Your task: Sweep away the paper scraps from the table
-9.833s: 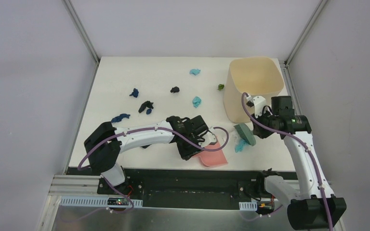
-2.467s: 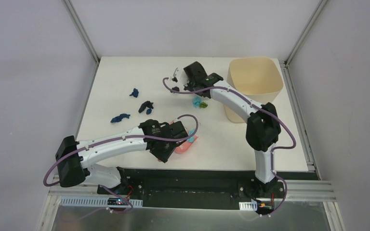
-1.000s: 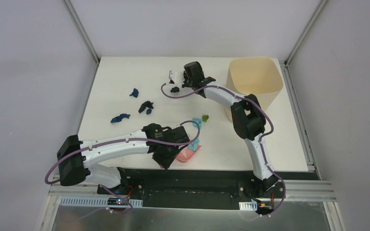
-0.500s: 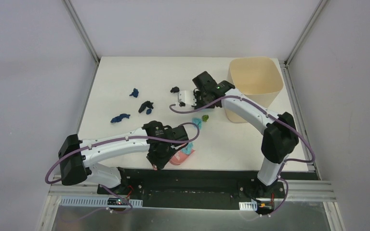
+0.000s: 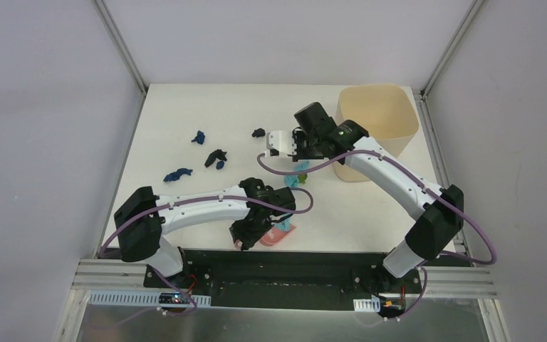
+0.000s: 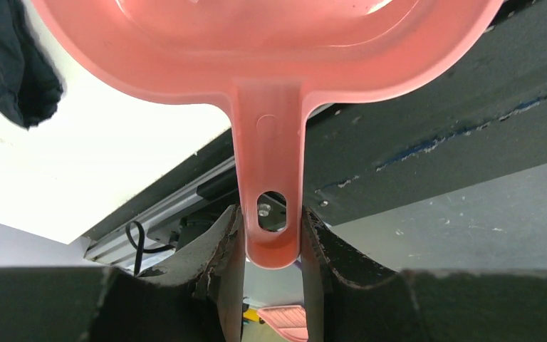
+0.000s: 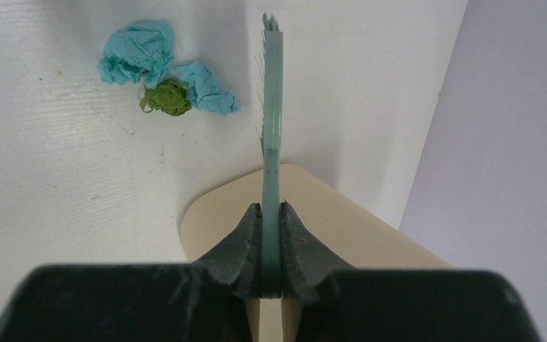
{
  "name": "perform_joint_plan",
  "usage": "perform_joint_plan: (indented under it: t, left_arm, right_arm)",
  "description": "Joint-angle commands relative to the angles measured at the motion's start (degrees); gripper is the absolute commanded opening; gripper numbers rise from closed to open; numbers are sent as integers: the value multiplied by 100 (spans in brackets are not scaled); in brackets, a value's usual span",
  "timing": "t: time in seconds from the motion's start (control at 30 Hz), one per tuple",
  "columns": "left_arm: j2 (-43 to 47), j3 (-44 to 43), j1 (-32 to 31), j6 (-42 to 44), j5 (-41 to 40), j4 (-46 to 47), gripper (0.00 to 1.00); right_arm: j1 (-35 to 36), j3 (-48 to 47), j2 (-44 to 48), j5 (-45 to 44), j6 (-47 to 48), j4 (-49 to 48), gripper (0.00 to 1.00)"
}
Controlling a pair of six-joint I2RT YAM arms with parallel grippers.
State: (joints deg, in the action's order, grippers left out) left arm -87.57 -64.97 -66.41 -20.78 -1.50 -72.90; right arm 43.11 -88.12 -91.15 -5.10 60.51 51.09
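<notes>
Glossy pink plastic dustpan (image 6: 267,85), crumpled matt paper scraps (image 7: 139,53), faintly scratched white table (image 7: 57,164), teal plastic brush (image 7: 271,107)

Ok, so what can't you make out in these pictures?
Top view: the left arm covers part of the pink dustpan; its contents are unclear.
Left wrist view: the top edge cuts off the dustpan's scoop.
Right wrist view: the brush is edge-on; whether its bristles touch the table is unclear.
Top view: the right arm hides the brush.
</notes>
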Motion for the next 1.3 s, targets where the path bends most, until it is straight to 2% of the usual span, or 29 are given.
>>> perform_joint_plan:
  t: [0.0, 0.23, 0.4, 0.53, 0.57, 0.6, 0.63, 0.67, 1.13, 1.27]
  left_arm:
    - [-319, -283, -23, 293, -149, 320, 0]
    - [-492, -262, 128, 328, 46, 581, 0]
    - [-507, -240, 314, 360, 255, 715, 0]
    - [-501, -162, 597, 343, 608, 859, 0]
    - [-527, -161, 651, 351, 663, 860, 0]
    - [-547, -177, 684, 350, 686, 844, 0]
    - [-569, -185, 721, 359, 717, 839, 0]
    - [-590, -195, 752, 377, 774, 851, 0]
    - [-993, -516, 806, 538, 826, 859, 0]
    - [-1041, -526, 813, 571, 739, 835, 0]
  right_arm:
    - [40, -97, -176, 80, -38, -465, 0]
    - [51, -333, -717, 80, -38, -727, 0]
    - [92, -516, -1197, 80, -38, -190, 0]
    - [172, -373, -1163, 80, -38, 31, 0]
    - [178, -322, -1119, 80, -38, 29, 23]
    - [179, -286, -1078, -978, -38, 35, 0]
    - [181, -259, -1039, -1315, -3752, 50, 0]
    - [180, -244, -995, -1303, -4389, 78, 0]
    - [180, -250, -778, 432, -5110, 591, 0]
    - [180, -211, -811, 1515, -4981, 856, 0]
